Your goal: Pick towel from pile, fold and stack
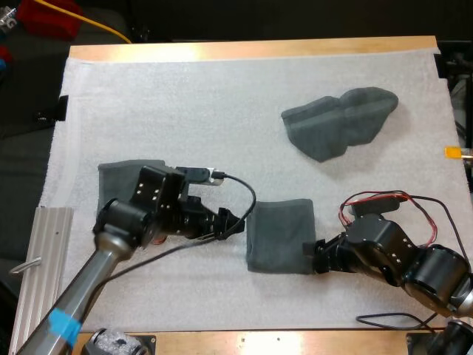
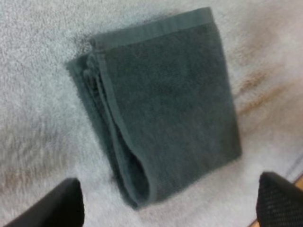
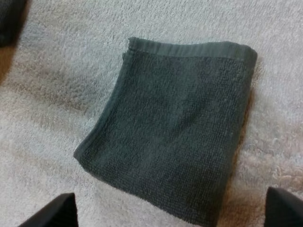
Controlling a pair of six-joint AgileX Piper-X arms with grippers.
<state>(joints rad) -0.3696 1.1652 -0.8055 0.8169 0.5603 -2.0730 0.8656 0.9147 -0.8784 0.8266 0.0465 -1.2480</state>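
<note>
The folded towel [image 1: 281, 235] is lying flat on the white mat [image 1: 222, 96], midway along its near edge. My left gripper [image 1: 235, 222] is sitting just beside the towel's left edge and my right gripper [image 1: 312, 251] just beside its right near corner, both with fingers standing spread and clear of the cloth. The crumpled towel [image 1: 340, 122] is lying toward the mat's far right corner, well apart, and a third towel [image 1: 118, 176] is lying near the left edge, partly under my left arm.
</note>
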